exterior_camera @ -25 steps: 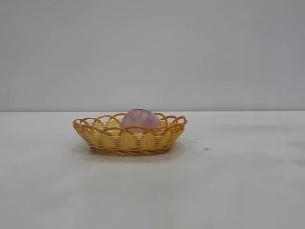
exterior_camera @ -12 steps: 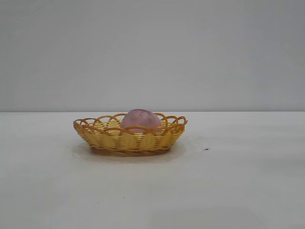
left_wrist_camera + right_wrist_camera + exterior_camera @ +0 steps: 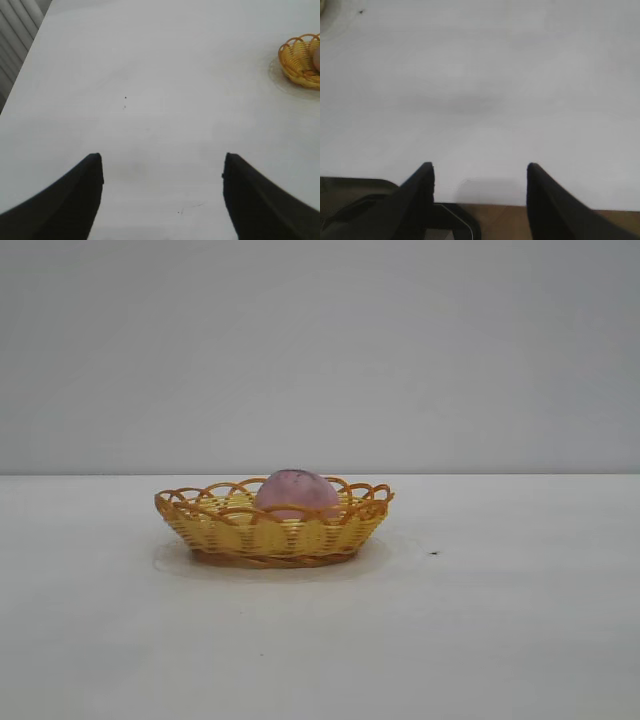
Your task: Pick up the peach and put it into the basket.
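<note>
Peach (image 3: pixel 295 491): sits inside the wicker basket (image 3: pixel 270 536) on the white table (image 3: pixel 480 620).
Left gripper (image 3: pixel 162 167): spread, empty, over bare table.
Right gripper (image 3: pixel 480 172): spread, empty, at the table edge.

Hidden and cropped parts

The yellow woven basket (image 3: pixel 272 530) hides the dusty pink peach's (image 3: pixel 296 489) lower half; the left wrist frame's right edge crops both.
</note>
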`<action>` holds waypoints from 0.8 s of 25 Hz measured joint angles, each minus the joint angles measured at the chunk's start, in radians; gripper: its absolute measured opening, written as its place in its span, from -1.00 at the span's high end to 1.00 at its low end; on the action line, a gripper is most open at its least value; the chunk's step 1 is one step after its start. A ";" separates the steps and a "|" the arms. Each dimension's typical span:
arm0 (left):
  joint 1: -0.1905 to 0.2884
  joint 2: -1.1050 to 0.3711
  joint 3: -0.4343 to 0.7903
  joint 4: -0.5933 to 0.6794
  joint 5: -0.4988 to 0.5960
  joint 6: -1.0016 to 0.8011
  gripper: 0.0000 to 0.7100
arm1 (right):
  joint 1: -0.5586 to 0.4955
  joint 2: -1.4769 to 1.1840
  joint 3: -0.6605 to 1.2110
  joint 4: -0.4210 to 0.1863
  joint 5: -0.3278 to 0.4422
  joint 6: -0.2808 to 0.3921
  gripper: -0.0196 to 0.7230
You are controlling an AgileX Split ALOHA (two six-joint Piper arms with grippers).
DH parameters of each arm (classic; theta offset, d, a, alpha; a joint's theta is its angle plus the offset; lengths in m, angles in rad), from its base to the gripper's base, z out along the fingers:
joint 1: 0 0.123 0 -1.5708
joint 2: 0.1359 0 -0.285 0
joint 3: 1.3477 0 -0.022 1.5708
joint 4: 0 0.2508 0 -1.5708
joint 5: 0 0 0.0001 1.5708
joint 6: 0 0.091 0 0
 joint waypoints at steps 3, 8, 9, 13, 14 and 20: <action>0.000 0.000 0.000 0.000 0.000 0.000 -0.26 | 0.000 -0.102 0.000 0.000 0.000 -0.003 0.00; 0.000 0.000 0.000 0.000 0.000 0.000 -0.26 | 0.000 -0.277 0.002 0.000 0.002 -0.006 0.00; 0.000 0.000 0.000 0.000 0.000 0.000 -0.26 | 0.000 -0.306 0.002 0.000 0.004 -0.006 0.00; 0.000 0.000 0.000 -0.002 0.000 0.000 -0.26 | 0.000 -0.326 0.002 0.000 0.009 -0.010 0.00; 0.000 0.000 0.000 -0.002 0.000 0.000 -0.26 | 0.000 -0.326 0.002 0.000 0.009 -0.010 0.00; 0.000 0.000 0.000 -0.002 0.000 0.000 -0.26 | 0.000 -0.326 0.002 0.000 0.009 -0.010 0.00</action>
